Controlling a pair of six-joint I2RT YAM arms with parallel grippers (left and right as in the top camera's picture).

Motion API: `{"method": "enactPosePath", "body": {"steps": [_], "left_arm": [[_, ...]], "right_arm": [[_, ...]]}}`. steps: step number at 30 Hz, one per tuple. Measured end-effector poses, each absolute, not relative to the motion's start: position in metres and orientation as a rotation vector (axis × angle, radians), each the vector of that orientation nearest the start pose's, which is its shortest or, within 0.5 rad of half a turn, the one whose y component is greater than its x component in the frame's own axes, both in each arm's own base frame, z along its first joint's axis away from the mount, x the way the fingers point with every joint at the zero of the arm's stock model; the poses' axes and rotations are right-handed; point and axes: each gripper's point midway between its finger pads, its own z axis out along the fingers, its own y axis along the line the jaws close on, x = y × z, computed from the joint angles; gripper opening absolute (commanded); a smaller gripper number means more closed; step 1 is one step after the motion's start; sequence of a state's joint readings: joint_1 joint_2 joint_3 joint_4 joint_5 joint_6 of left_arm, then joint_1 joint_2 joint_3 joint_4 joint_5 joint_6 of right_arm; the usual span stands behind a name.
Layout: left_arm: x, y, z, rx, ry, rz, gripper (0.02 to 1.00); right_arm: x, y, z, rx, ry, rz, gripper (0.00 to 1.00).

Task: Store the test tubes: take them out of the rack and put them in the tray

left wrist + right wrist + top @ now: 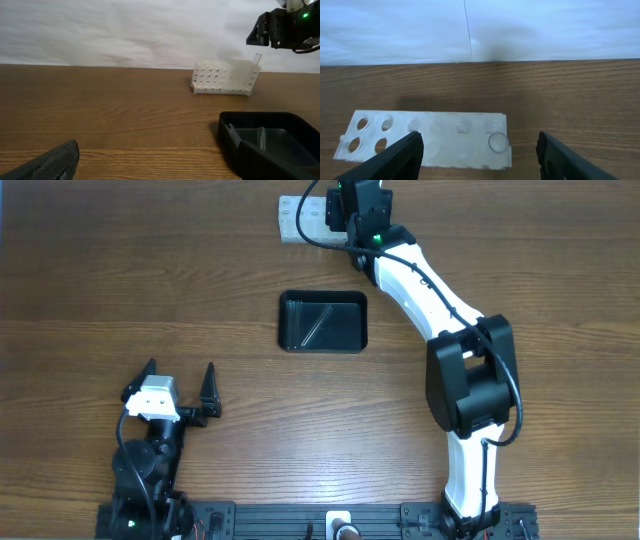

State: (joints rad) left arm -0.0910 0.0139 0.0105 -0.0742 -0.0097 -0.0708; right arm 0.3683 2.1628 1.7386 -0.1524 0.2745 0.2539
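Table [120, 270] is brown wood grain. Left end effector [180, 370] sits near its own arm base, at about 8 o'clock from the tray [284, 322] in the top view and well apart from it. Its two dark fingers are spread wide with nothing between them. Tray is black, rectangular, at the middle of the table. One clear test tube [318, 326] lies flat inside it on a diagonal; the left wrist view shows glassy glints on the tray floor, count uncertain. Rack [298, 220] is a pale translucent block with rows of holes, at roughly 12 o'clock from the tray and apart from it. One upright tube [257, 58] stands in a hole at the rack end nearest the right arm, its top poking above the block. From above it shows as a round rim [497, 141]. Right end effector [479, 137] hangs above that end of the rack, at about 1 o'clock from the tray. It is parted wide and grips nothing, and the tube rim shows between its two fingers, touching neither.
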Motion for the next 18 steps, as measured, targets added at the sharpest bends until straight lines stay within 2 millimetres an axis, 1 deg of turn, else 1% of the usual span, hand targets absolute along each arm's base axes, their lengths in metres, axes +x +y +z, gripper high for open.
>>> {"method": "enactPosePath", "body": {"steps": [6,10,12,16,18], "left_arm": [[0.246,-0.021,0.157,0.009,1.649,-0.115,1.0],[0.246,-0.021,0.157,0.009,1.65,-0.115,1.0],[0.246,-0.021,0.157,0.009,1.649,-0.115,1.0],[0.246,-0.021,0.157,0.009,1.649,-0.115,1.0],[0.246,-0.021,0.157,0.009,1.649,-0.115,1.0]], "right_arm": [[0.599,0.169,0.142,0.061,2.123,0.047,0.704],[0.606,0.162,0.131,0.072,2.12,0.035,0.654],[0.609,0.16,0.123,0.066,2.122,0.025,0.608],[0.611,0.159,0.111,0.059,2.13,0.011,0.459],[0.611,0.159,0.11,0.057,2.13,0.007,0.408]]}}
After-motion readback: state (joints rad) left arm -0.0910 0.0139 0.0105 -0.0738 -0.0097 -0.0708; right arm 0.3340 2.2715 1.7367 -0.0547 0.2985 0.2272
